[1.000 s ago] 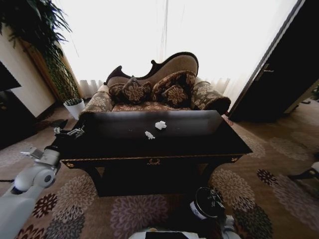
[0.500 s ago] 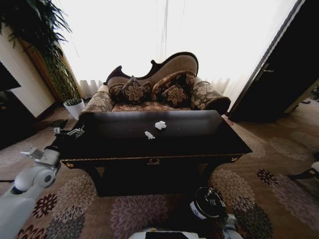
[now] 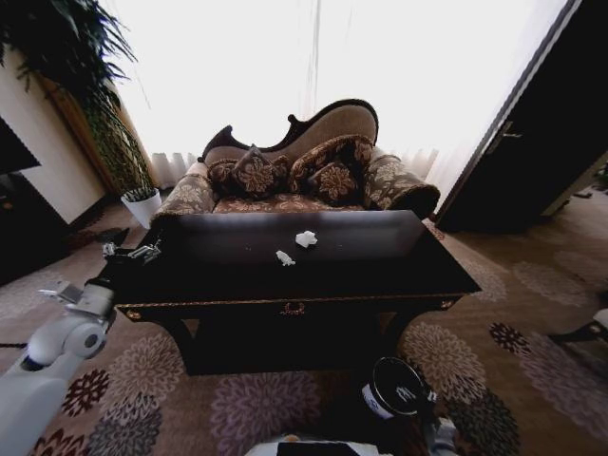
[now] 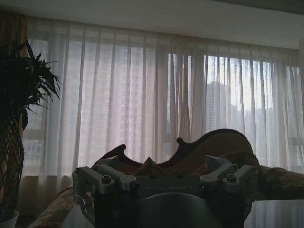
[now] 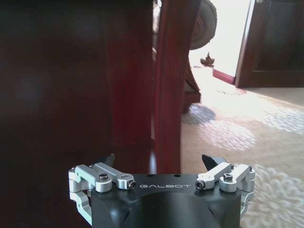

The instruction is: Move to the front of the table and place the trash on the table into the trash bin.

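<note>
Silver-grey linkages frame the right gripper (image 5: pixel 159 160) in its wrist view, and we see its two dark fingertips (image 5: pixel 209 161) standing wide apart with nothing between them. It sits low, close to a reddish-brown curved table leg (image 5: pixel 170 85), with the patterned carpet (image 5: pixel 247 137) running off toward a dark door (image 5: pixel 275 42). In the head view we find this arm at the bottom edge, by the trash bin (image 3: pixel 372 401), a small round black bucket with a white label. The bin stands on the floor just before the front right part of the table (image 3: pixel 361 256). Whether the gripper is over the bin's mouth or beside it, we cannot tell. The left gripper (image 4: pixel 164 164) is likewise spread wide and empty. It is held level beside the table's front left corner, where the head view shows it (image 3: pixel 133 254). It faces sheer white curtains (image 4: pixel 142 95) and the curved back of a sofa (image 4: pixel 213 142). On the glossy dark tabletop we count two white paper wads. The larger wad (image 3: pixel 306 238) lies near the middle toward the far edge. The smaller wad (image 3: pixel 285 257) lies just beside it, closer to us and slightly left. They are near one another but not touching. Behind the table stands the floral sofa with cushions, and a white plant pot (image 3: pixel 141 204) sits on the floor at its left.
</note>
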Controlling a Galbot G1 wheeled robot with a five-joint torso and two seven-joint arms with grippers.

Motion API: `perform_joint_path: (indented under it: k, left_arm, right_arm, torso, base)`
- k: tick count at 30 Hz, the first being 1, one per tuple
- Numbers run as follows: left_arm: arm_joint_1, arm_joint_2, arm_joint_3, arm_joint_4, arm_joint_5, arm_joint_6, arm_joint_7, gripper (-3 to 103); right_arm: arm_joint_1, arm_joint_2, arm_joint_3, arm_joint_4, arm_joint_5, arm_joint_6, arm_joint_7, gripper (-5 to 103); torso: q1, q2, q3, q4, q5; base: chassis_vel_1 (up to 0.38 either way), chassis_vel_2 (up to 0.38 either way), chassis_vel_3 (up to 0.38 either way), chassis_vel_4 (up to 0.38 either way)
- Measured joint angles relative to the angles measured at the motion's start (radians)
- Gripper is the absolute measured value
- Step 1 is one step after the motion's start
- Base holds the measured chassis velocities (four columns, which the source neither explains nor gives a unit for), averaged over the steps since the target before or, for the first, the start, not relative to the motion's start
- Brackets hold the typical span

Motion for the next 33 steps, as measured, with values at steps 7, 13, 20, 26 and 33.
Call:
perform_joint_path:
  k: [7, 13, 20, 26, 33]
  left_arm:
    - [0.000, 0.000, 0.000, 0.000, 0.000, 0.000, 0.000, 100]
    - [0.000, 0.000, 0.000, 0.000, 0.000, 0.000, 0.000, 100]
    - [0.000, 0.000, 0.000, 0.000, 0.000, 0.000, 0.000, 100]
    - [0.000, 0.000, 0.000, 0.000, 0.000, 0.000, 0.000, 100]
    - [0.000, 0.000, 0.000, 0.000, 0.000, 0.000, 0.000, 100]
  right_arm:
    - [-0.266, 0.009, 0.070, 0.295, 0.119, 0.053, -0.199, 100]
    - [-0.443, 0.011, 0.144, 0.517, 0.187, 0.075, -0.316, 100]
    - [-0.608, 0.009, 0.235, 0.802, 0.221, 0.089, -0.304, 100]
    - [-0.671, -0.001, 0.277, 0.930, 0.218, 0.080, -0.252, 100]
    - [-0.605, -0.150, 0.320, 1.087, 0.194, -0.089, -0.088, 100]
  torso:
    - [0.000, 0.000, 0.000, -0.0007, -0.0002]
    - [0.000, 0.000, 0.000, -0.0005, 0.0000]
    - [0.000, 0.000, 0.000, -0.0003, -0.0001]
    - [0.000, 0.000, 0.000, -0.0004, -0.0001]
    - [0.000, 0.000, 0.000, -0.0005, 0.0000]
  base:
    - [0.000, 0.000, 0.000, 0.000]
    - [0.000, 0.000, 0.000, 0.000]
    - [0.000, 0.000, 0.000, 0.000]
    - [0.000, 0.000, 0.000, 0.000]
    - [0.000, 0.000, 0.000, 0.000]
